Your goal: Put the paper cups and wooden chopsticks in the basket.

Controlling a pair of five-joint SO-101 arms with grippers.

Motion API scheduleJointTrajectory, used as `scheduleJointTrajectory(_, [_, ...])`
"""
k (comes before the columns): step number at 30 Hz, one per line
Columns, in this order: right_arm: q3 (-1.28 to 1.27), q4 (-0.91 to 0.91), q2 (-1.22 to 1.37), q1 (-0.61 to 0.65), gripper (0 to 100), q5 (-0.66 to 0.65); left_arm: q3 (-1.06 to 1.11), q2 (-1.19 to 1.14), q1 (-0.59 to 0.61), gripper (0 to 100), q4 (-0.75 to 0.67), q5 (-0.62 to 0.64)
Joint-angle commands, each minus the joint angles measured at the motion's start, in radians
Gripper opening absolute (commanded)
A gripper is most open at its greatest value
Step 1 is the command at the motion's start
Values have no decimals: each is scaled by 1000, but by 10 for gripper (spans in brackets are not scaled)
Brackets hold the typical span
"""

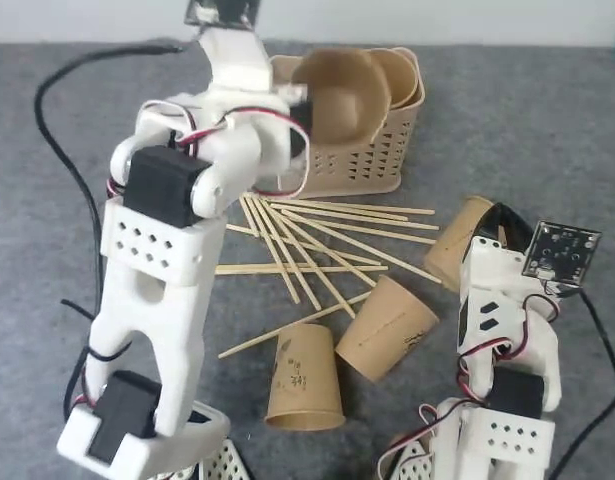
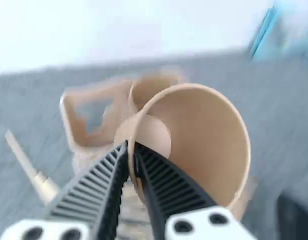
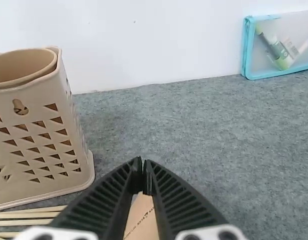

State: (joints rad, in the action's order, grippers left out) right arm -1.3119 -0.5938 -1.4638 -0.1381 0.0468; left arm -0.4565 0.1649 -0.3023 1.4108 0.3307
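Note:
My left gripper (image 2: 131, 150) is shut on the rim of a brown paper cup (image 2: 209, 135), held tilted over the beige basket (image 1: 367, 160). The same held cup (image 1: 342, 95) hangs at the basket's left part, and another cup (image 1: 407, 75) sits inside. Three paper cups lie on the carpet: two on their sides (image 1: 387, 328), and one (image 1: 457, 240) beside my right gripper (image 1: 495, 222). Wooden chopsticks (image 1: 317, 245) are scattered in front of the basket. My right gripper (image 3: 142, 170) is shut with nothing between its fingers, low above that cup (image 3: 139, 216).
Grey carpet covers the table. A clear blue-edged case (image 3: 279, 45) stands against the white wall at the far right. A black cable (image 1: 57, 130) runs along the left side. The basket wall (image 3: 38, 125) is close to the right gripper.

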Motion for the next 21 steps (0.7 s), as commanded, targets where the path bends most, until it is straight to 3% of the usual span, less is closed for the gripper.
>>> scheduleJointTrajectory(1, [5, 15, -18, 8, 8, -12, -51, -15, -8, 12, -233, 130])
scheduleJointTrajectory(5, [5, 15, -18, 10, 8, -12, -90, -127, -12, 12, -330, 183])
scheduleJointTrajectory(13, [5, 13, -18, 10, 8, -12, -354, -436, -26, 12, -330, 183])
scheduleJointTrajectory(21, [3, 13, -18, 10, 8, -12, -691, -686, 14, 38, -149, 173])
